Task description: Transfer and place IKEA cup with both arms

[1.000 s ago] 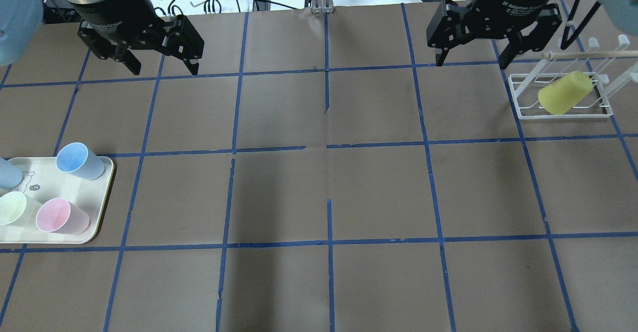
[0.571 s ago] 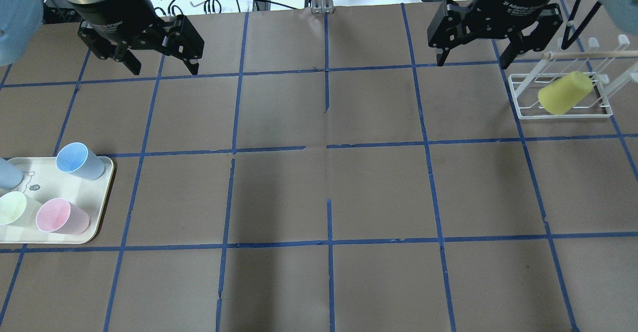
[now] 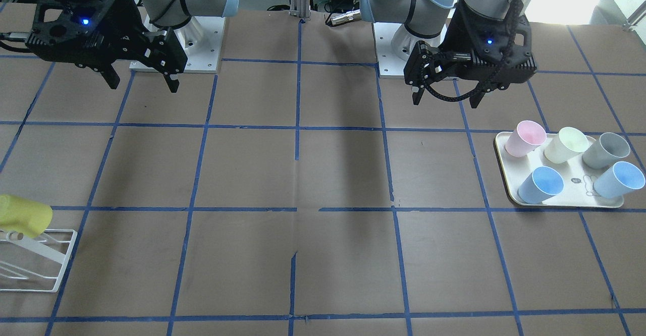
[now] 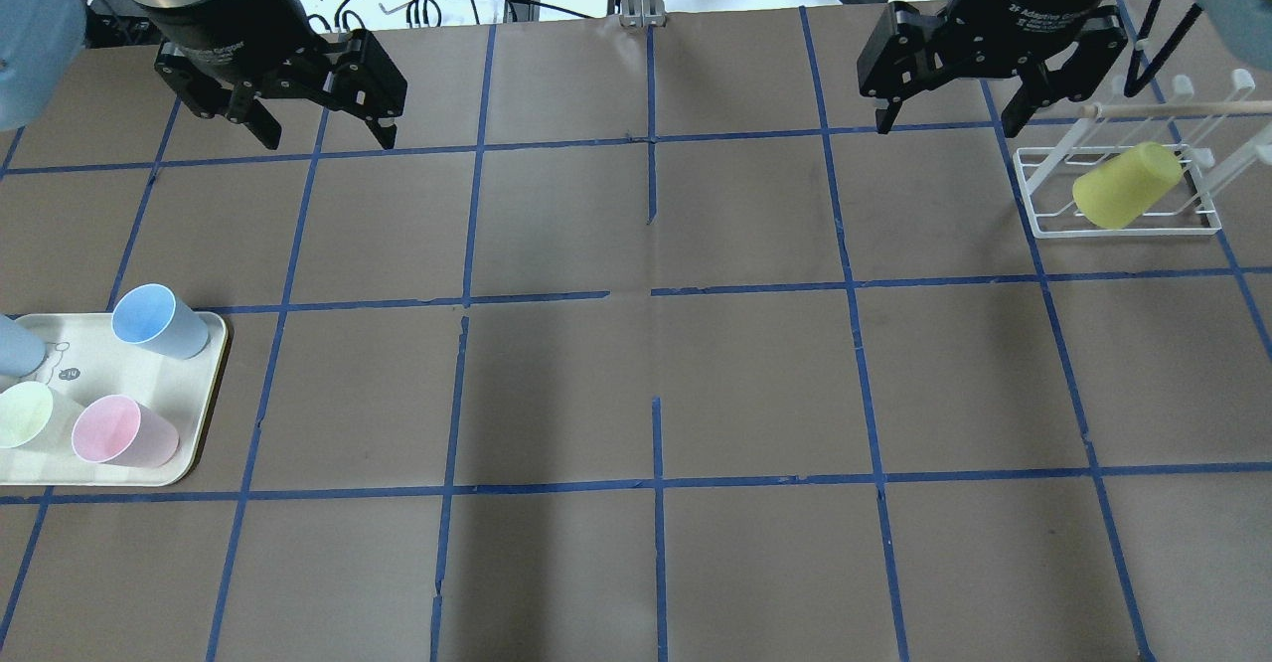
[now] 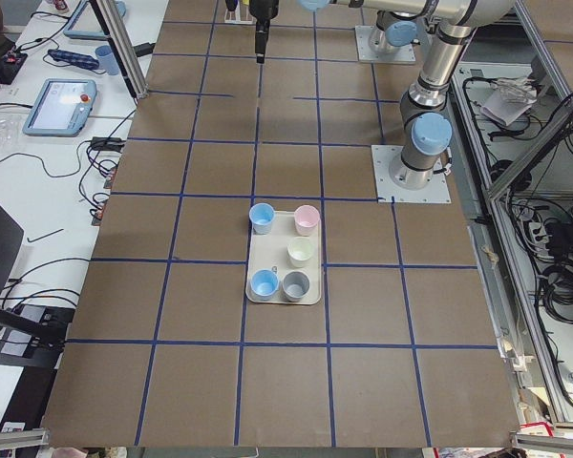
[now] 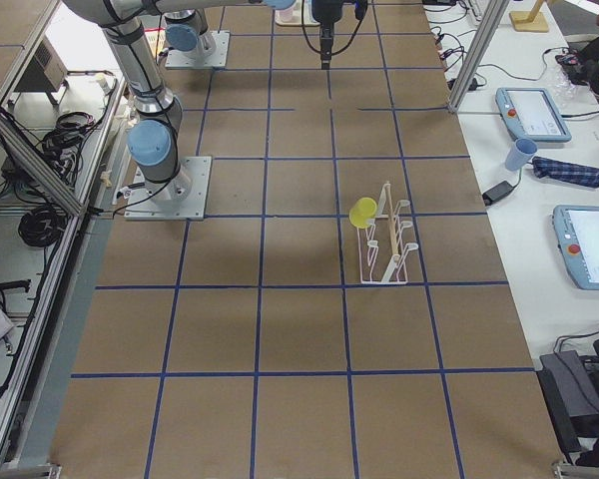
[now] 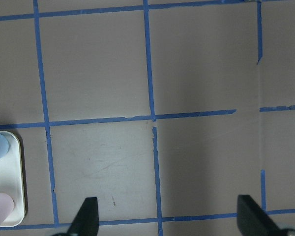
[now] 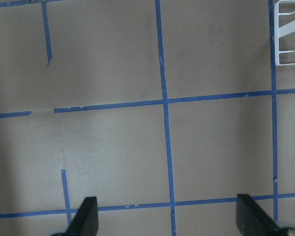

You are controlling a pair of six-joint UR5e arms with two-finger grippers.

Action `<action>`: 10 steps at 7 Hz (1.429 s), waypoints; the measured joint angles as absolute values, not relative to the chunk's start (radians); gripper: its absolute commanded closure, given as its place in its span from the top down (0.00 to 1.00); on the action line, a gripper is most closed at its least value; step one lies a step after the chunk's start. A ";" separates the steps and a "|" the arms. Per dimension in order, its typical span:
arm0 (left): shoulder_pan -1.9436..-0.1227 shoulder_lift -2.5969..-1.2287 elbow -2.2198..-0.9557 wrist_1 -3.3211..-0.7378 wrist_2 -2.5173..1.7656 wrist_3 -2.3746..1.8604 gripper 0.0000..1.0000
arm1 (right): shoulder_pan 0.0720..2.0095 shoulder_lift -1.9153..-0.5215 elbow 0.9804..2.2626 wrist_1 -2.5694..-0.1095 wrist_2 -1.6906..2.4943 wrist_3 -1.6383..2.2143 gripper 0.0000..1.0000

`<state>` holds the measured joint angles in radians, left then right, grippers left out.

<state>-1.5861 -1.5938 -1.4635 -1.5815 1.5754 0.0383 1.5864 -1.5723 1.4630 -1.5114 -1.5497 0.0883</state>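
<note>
- Overhead view: against the earlier frames, the right gripper (image 4: 946, 130) is found shifted slightly toward the white wire rack (image 4: 1038, 225). The left gripper (image 4: 328, 142) and all tabletop items are found unchanged.
- Overhead view: the IKEA cup (image 4: 1128, 185) is seen tilted on the rack at the table's far right, just beside the right gripper and not touched by it. A wooden rod (image 4: 1173, 105) is seen lying across the rack's top.
- Overhead view: a cream tray (image 4: 199, 443) is noted at the left edge, carrying a blue cup (image 4: 159, 321), a pink cup (image 4: 124, 430) and a pale green cup (image 4: 25, 415). Open brown paper with a blue tape grid (image 4: 656, 483) lies between tray and rack.
- Front-facing view: both grippers are seen raised above the paper near the robot's bases, fingers spread wide and nothing held. Five cups are counted on the tray, well apart from the IKEA cup.
- Left side view: the tray and its cups are confirmed at mid-table.
- Right side view: the IKEA cup is confirmed on the rack, off the paper.
- Left wrist view: two wide-set fingertips are seen over bare paper, with the tray's corner at the left edge.
- Right wrist view: the fingertips are likewise wide apart and empty, with a corner of the rack at the upper right.
</note>
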 measured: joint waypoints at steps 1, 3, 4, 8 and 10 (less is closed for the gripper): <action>-1.586 -1.594 -1.463 -1.582 1.575 0.038 1.00 | 1.586 -1.572 1.463 -1.511 -1.550 0.086 1.00; -1.586 -1.594 -1.463 -1.582 1.575 0.038 1.00 | 1.586 -1.572 1.463 -1.512 -1.551 0.085 1.00; -1.586 -1.593 -1.463 -1.582 1.576 0.038 1.00 | 1.580 -1.572 1.463 -1.513 -1.551 0.076 1.00; -1.585 -1.592 -1.465 -1.582 1.576 0.038 1.00 | 1.339 -1.571 1.452 -1.514 -1.544 -0.253 1.00; -1.585 -1.591 -1.466 -1.582 1.576 0.039 1.00 | 1.154 -1.568 1.446 -1.514 -1.536 -0.518 1.00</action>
